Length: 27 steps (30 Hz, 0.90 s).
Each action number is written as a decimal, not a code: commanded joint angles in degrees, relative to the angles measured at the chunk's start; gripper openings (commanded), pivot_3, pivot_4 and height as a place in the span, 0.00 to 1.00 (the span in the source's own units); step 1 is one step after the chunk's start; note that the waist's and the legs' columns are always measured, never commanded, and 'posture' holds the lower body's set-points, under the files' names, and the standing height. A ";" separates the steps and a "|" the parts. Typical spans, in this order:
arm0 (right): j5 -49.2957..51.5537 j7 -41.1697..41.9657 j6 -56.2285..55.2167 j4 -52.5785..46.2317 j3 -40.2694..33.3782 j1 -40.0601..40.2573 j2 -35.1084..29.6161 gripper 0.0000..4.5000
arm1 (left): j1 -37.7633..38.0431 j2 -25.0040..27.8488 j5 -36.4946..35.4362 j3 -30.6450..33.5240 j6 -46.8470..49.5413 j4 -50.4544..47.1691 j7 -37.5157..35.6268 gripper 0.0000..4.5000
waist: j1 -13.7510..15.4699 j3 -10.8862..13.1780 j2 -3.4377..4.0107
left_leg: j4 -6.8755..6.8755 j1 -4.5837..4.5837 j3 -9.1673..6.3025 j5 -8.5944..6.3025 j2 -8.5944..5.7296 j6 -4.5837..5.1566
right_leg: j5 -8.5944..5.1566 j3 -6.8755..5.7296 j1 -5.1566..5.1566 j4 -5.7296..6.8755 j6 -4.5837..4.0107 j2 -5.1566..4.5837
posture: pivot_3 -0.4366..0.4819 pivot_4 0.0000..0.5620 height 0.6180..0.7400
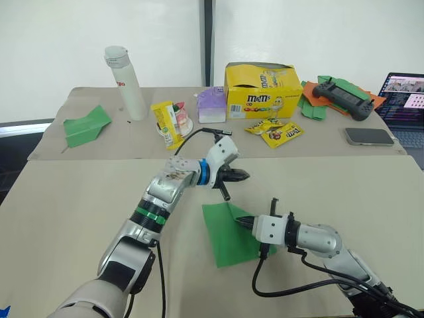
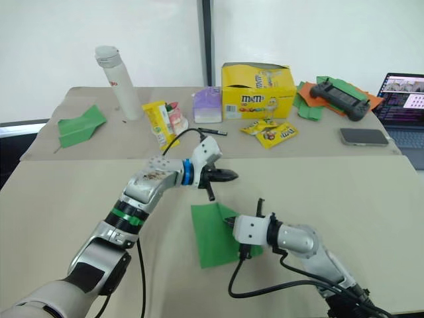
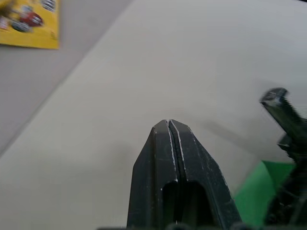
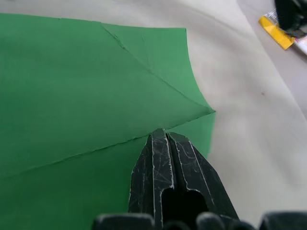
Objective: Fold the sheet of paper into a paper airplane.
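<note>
A bright green sheet of paper (image 1: 228, 233) lies flat on the near part of a beige table (image 1: 66, 212), roughly in the middle between the robot's two arms. The right gripper (image 1: 244, 222) reaches in from the right with its two black fingers pressed together, holding nothing, and its tip rests over the sheet's right-hand portion. In the right wrist view that tip sits right at a crease line that runs across the sheet (image 4: 96, 96), beside a corner that is already folded over into a flap. The left gripper (image 1: 242, 175) hangs above the table just beyond the sheet's far edge, fingers also closed and empty, apart from the paper. So the paper lies directly under the right gripper and just nearer than the left one; the right arm is the closer of the two. The sheet's long axis runs from far-left to near-right, slightly skewed to the table edge, with the folded corner at its far right end. No clear nose has formed yet, so I judge the folding to be at an early stage. On the far table stands a yellow candy box (image 1: 260, 89).
</note>
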 commanded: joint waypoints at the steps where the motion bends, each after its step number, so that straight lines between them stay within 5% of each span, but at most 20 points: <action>1: 0.55 0.55 0.27 -0.56 -0.14 -0.25 0.53 0.01 | 1.53 1.84 -0.56 -2.66 2.68 -4.91 -1.91 0.00 | -0.01 0.00 0.00 | 0.00 0.01 0.00 0.00 0.01 0.00 | 0.00 0.00 0.00 0.00 0.00 0.01 | 0.48 0.27 1.00; 27: 0.06 1.82 0.25 0.56 -1.30 -0.43 -0.53 0.01 | 9.44 4.86 3.43 -8.66 1.04 -8.28 1.82 0.00 | 0.22 -0.01 0.02 | 0.05 0.09 -0.02 0.00 0.05 0.00 | 0.02 0.00 0.11 0.00 -0.03 -0.01 | 0.48 0.27 1.00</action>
